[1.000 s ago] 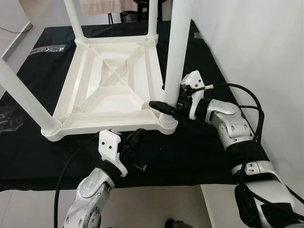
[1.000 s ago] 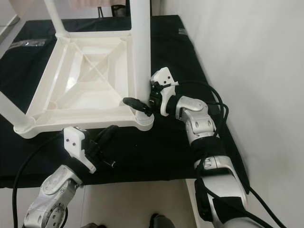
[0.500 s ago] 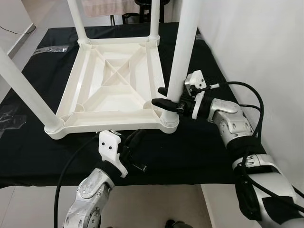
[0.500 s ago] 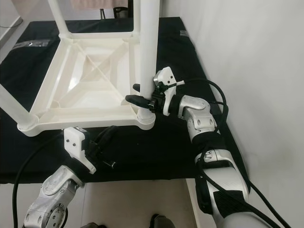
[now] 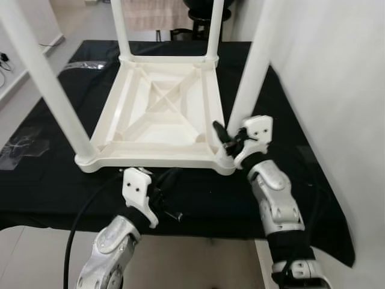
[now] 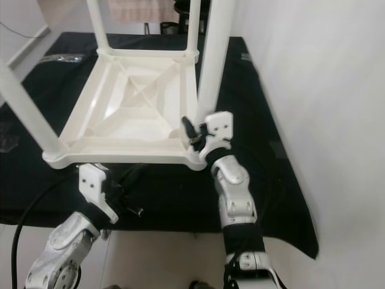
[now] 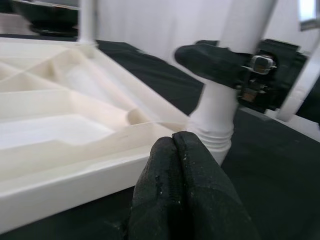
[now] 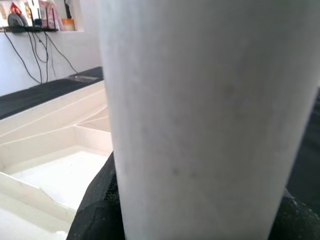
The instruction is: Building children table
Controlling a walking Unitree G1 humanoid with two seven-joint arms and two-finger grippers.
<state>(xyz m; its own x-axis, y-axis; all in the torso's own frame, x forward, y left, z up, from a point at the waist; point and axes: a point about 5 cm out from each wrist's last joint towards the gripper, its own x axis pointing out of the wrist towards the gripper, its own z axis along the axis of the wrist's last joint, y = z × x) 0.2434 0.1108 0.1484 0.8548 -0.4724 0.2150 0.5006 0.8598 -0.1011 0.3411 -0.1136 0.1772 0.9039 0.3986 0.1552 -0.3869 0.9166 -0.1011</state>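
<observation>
Upside-down white table point(image 5: 162, 120), legs pointing up (right gripper point(image 5: 225, 137) clasping one)

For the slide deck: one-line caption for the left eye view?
Right gripper clamps the near-right leg of the upturned white children's table on a black mat; left gripper waits, fingers shut, below its front edge.

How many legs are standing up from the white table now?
4: near-right leg gripped by the right end effector, near-left leg, far-left leg, far-right leg.
</observation>
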